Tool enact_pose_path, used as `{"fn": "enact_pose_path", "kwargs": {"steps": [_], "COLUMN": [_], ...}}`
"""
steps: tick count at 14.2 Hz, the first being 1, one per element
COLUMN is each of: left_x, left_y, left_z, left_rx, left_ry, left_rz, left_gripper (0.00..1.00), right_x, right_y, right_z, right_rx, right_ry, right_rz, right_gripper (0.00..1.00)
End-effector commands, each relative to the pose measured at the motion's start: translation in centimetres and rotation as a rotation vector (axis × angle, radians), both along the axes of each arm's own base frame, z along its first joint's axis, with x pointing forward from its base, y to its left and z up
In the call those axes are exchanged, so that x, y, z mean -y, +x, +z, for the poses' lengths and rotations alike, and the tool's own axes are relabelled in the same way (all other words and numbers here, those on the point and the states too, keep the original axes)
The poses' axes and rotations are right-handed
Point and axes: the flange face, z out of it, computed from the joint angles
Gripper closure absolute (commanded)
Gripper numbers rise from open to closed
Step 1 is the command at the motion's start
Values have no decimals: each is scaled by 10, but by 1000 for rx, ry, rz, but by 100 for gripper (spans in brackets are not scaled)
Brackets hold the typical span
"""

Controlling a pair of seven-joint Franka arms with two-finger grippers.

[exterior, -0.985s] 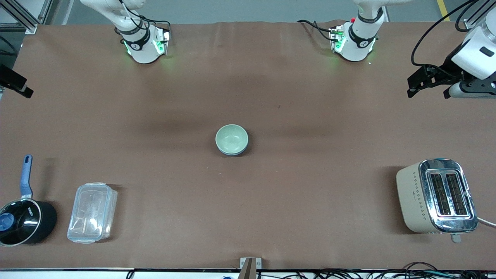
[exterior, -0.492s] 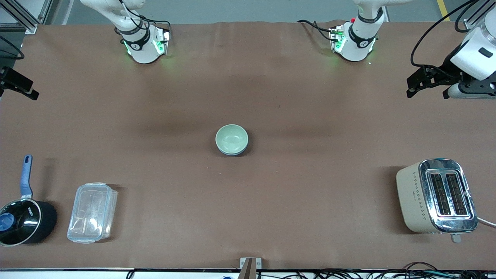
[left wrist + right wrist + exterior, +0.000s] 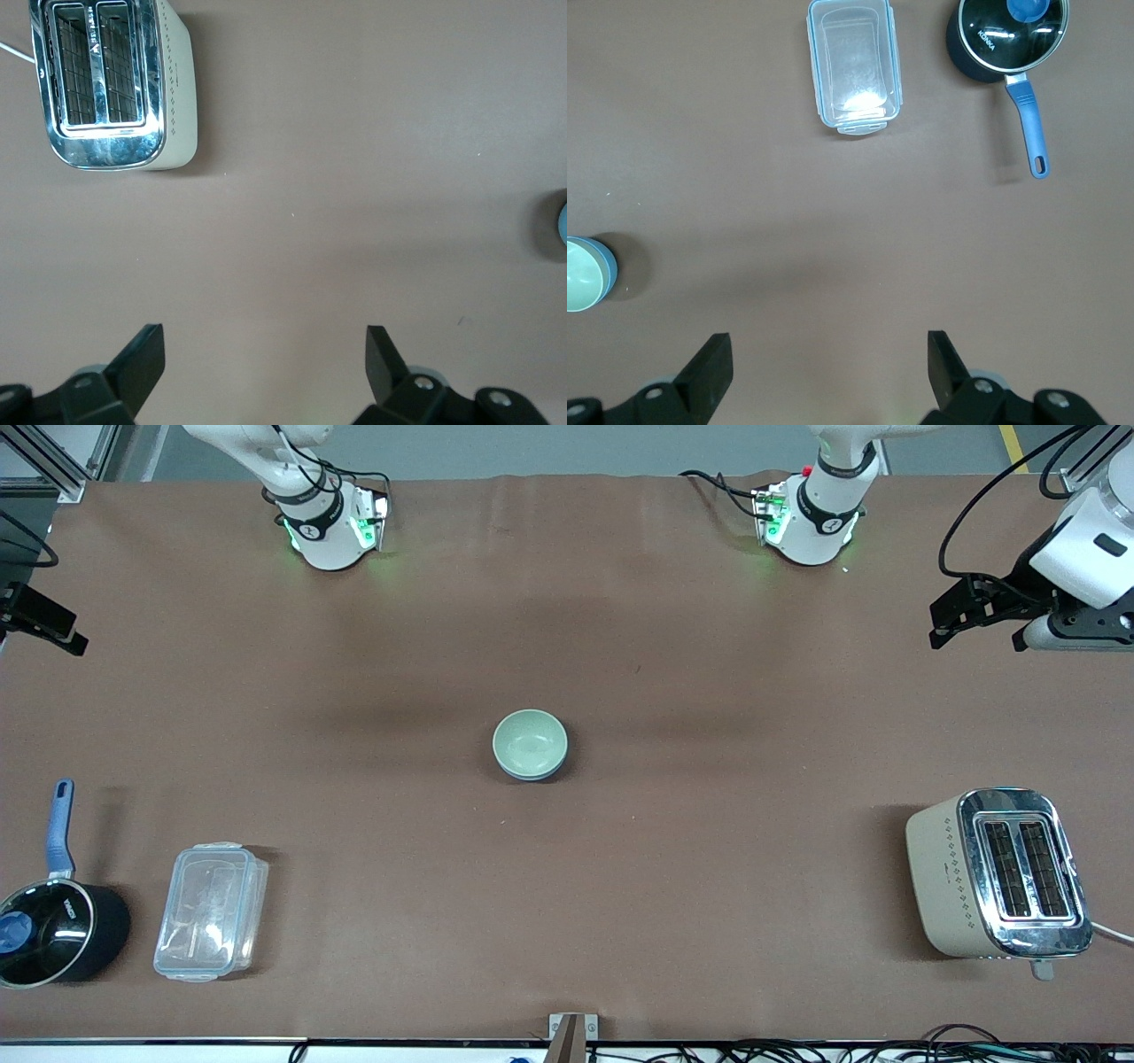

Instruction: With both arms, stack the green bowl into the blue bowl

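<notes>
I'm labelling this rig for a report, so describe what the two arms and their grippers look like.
Both arms are glossy white with black joint bands and trailing black cables; green lights glow at their bases. The left gripper and right gripper are matte black, each with two wedge-shaped fingers on a black body with silver screws.

blue bowl [image 3: 532,773] mostly hidden under green bowl [image 3: 529,743]
</notes>
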Motion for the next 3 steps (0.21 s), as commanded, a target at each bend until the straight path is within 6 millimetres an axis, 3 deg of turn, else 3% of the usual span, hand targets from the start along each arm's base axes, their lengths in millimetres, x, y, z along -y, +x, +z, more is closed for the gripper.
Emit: {"fn": "enact_pose_path", "kwargs": {"steps": [1,3], "left_x": [2,1], "left_y": [0,0], "left_z": [6,6], "left_rx": [-3,-1], "left_ry": [20,20], "left_rz": [-15,-13], "left_gripper": [0,0], "right_x": [1,1], "right_y": [-8,-8], "right_z": [2,2], "right_rx": [8,14], "right_ry": [-18,-18], "right_rz": [8,6], "right_gripper": [3,3]}}
